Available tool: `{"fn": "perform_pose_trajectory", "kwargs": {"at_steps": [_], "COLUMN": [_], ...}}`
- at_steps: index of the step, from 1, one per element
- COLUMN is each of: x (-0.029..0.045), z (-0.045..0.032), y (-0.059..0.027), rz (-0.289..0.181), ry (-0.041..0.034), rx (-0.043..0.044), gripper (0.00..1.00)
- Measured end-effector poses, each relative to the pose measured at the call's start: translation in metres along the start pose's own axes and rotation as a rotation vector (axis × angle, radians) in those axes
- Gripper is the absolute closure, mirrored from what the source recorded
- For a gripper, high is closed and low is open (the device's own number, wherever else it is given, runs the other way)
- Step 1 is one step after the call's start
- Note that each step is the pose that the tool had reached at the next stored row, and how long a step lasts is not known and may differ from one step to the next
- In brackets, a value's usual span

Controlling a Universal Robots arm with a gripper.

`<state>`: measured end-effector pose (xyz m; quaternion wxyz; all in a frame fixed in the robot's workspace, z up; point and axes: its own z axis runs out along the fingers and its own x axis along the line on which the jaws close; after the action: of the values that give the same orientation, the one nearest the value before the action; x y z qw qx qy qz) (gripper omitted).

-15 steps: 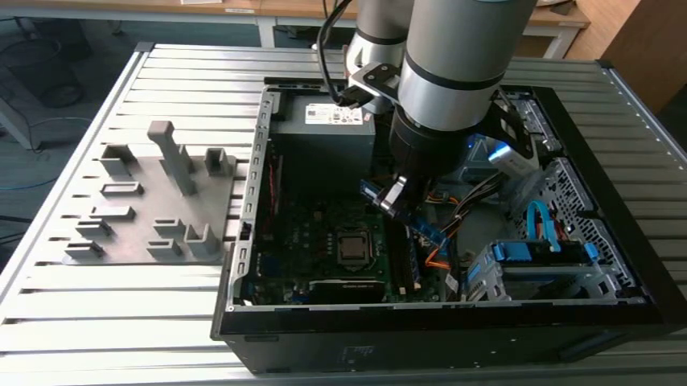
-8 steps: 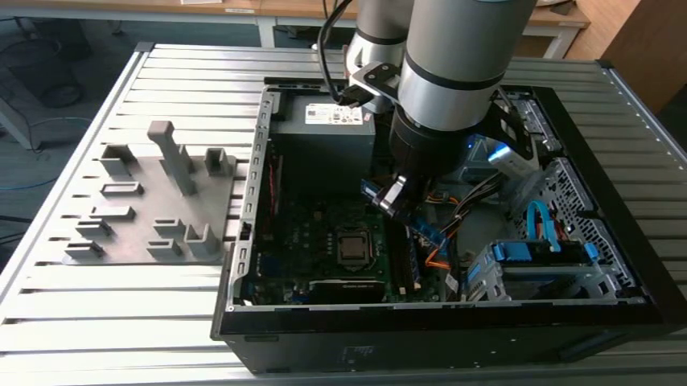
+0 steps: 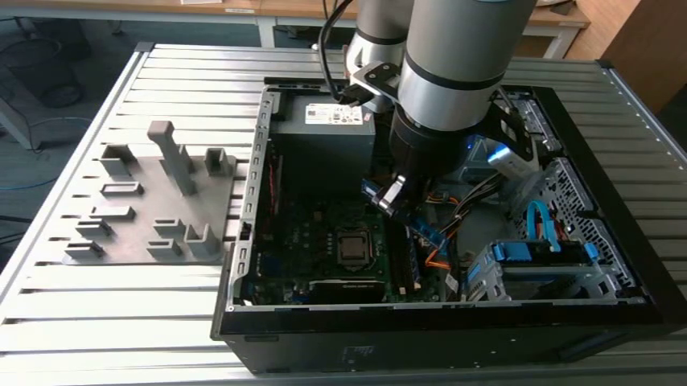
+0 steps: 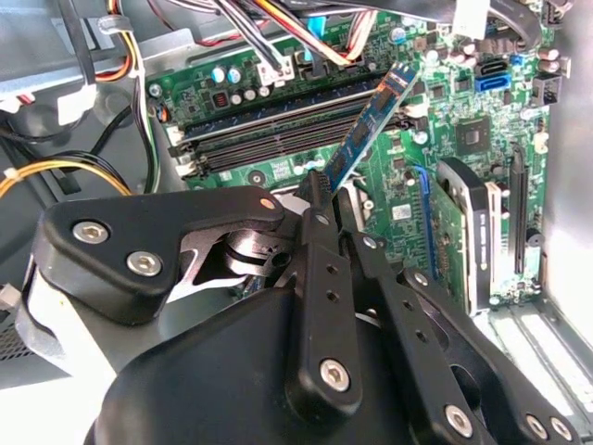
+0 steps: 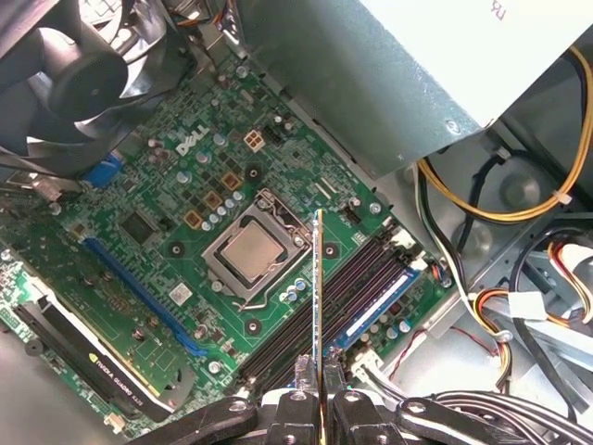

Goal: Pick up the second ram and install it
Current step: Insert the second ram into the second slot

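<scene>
The second ram (image 4: pixel 366 130) is a long thin stick with a blue-tinted face, and my gripper (image 4: pixel 324 190) is shut on it near its middle. In the first wrist view the ram (image 5: pixel 318 278) shows edge-on, rising from my gripper (image 5: pixel 320 375). It hangs in the air over the motherboard, at a slant above the row of dark memory slots (image 5: pixel 357 278). These slots (image 4: pixel 278 130) lie beneath the stick. In the exterior view my gripper (image 3: pixel 400 201) is down inside the open computer case (image 3: pixel 252 201), with the ram (image 3: pixel 429 233) slanting below it.
A grey plastic holder block (image 3: pixel 150 201) with upright posts stands on the slatted table at the exterior view's left. Inside the case are the power supply (image 3: pixel 322 137), bundled cables (image 5: pixel 519 213), a fan (image 5: pixel 65 65), a graphics card (image 5: pixel 83 352) and blue drive bays (image 3: pixel 536 253).
</scene>
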<state>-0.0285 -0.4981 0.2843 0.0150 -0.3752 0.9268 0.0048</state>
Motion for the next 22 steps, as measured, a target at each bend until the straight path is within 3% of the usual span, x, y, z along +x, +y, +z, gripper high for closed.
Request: {"fn": "perform_pose_trajectory", "kwargs": {"at_steps": [22], "x": [0.0000], "z": [0.0000], "y": [0.0000], "rz": [0.047], "ry": [0.0003], "rx": [0.0017], "gripper": [0.86]}}
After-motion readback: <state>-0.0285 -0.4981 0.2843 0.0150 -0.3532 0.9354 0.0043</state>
